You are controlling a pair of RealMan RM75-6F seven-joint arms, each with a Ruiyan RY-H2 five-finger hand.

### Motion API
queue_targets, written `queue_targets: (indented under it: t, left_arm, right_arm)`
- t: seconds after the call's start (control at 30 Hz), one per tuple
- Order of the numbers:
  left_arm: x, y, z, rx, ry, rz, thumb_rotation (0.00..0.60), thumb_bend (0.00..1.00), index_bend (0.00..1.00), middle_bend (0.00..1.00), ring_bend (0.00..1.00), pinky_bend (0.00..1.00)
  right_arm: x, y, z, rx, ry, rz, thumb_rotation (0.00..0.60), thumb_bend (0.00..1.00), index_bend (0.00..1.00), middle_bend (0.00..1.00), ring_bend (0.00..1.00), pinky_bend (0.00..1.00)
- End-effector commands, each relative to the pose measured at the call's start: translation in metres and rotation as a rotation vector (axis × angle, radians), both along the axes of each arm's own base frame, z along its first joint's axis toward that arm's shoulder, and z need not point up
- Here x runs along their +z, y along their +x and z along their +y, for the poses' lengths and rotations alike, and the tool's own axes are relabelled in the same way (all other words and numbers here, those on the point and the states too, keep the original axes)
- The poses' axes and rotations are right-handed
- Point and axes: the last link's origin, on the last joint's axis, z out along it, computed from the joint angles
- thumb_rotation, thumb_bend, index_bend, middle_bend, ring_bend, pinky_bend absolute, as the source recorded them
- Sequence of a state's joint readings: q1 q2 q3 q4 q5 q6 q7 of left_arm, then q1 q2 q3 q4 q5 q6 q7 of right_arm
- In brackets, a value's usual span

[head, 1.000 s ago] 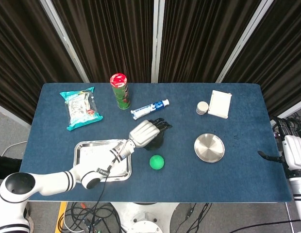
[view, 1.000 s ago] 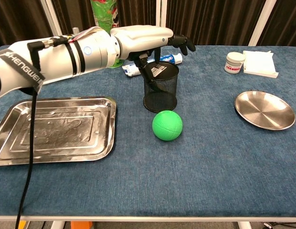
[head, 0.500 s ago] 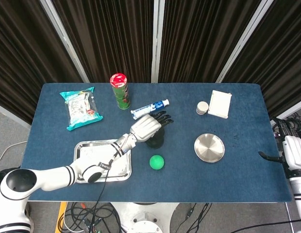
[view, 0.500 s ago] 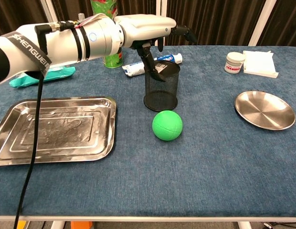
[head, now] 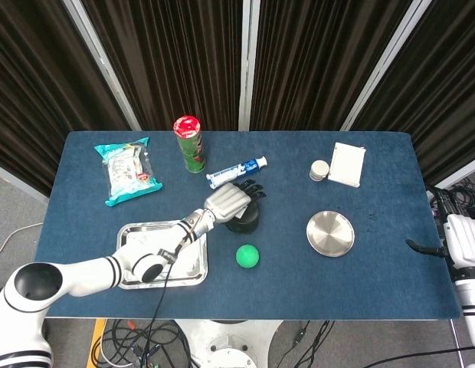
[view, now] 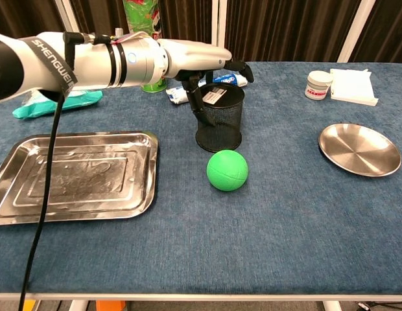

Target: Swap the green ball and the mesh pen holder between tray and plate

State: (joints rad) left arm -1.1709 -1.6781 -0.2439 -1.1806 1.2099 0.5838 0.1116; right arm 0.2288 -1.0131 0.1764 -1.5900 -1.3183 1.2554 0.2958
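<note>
The green ball (head: 247,256) (view: 227,170) lies on the blue table between the steel tray (head: 145,230) (view: 78,175) on the left and the round steel plate (head: 330,233) (view: 360,149) on the right. Both tray and plate hold nothing. Just behind the ball the black mesh pen holder (head: 244,222) (view: 219,126) stands upright on the cloth. My left hand (head: 226,202) (view: 194,55) hovers over its mouth, fingers stretched across the top and thumb down along the near left wall. My right hand (head: 440,247) shows only partly, off the table's right edge.
A red-lidded chips can (head: 190,143), a toothpaste tube (head: 236,172) and a teal snack bag (head: 129,169) lie at the back left. A small jar (head: 319,170) and a white box (head: 347,164) sit at the back right.
My left hand lifted a little, then shifted left and came down lower over the holder, its thumb now outside the left wall. Holder and ball stayed put.
</note>
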Motion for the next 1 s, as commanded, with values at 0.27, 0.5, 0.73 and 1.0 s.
queue_targets:
  t: [0.27, 0.5, 0.73, 1.0]
  left_arm:
    - [-0.005, -0.004, -0.002, -0.008, 0.031, -0.002, 0.6, 0.25, 0.43, 0.4, 0.36, 0.68]
    - [0.021, 0.0, 0.002, -0.03, 0.104, -0.072, 0.6, 0.28, 0.47, 0.43, 0.4, 0.71]
    - [0.095, -0.044, -0.018, 0.062, 0.18, -0.072, 0.6, 0.28, 0.47, 0.43, 0.4, 0.71]
    - [0.129, -0.097, -0.077, 0.159, 0.226, -0.057, 0.6, 0.28, 0.47, 0.44, 0.4, 0.71]
  right_arm:
    - [-0.001, -0.001, 0.0, -0.002, 0.0, -0.003, 0.6, 0.03, 0.0, 0.08, 0.0, 0.15]
    - [0.001, -0.001, 0.0, -0.003, -0.005, -0.002, 0.6, 0.03, 0.0, 0.08, 0.0, 0.15]
    - [0.002, 0.0, -0.002, 0.006, -0.011, -0.009, 0.6, 0.03, 0.0, 0.08, 0.0, 0.15]
    - [-0.005, 0.005, -0.006, 0.025, 0.004, -0.017, 0.6, 0.03, 0.0, 0.08, 0.0, 0.15]
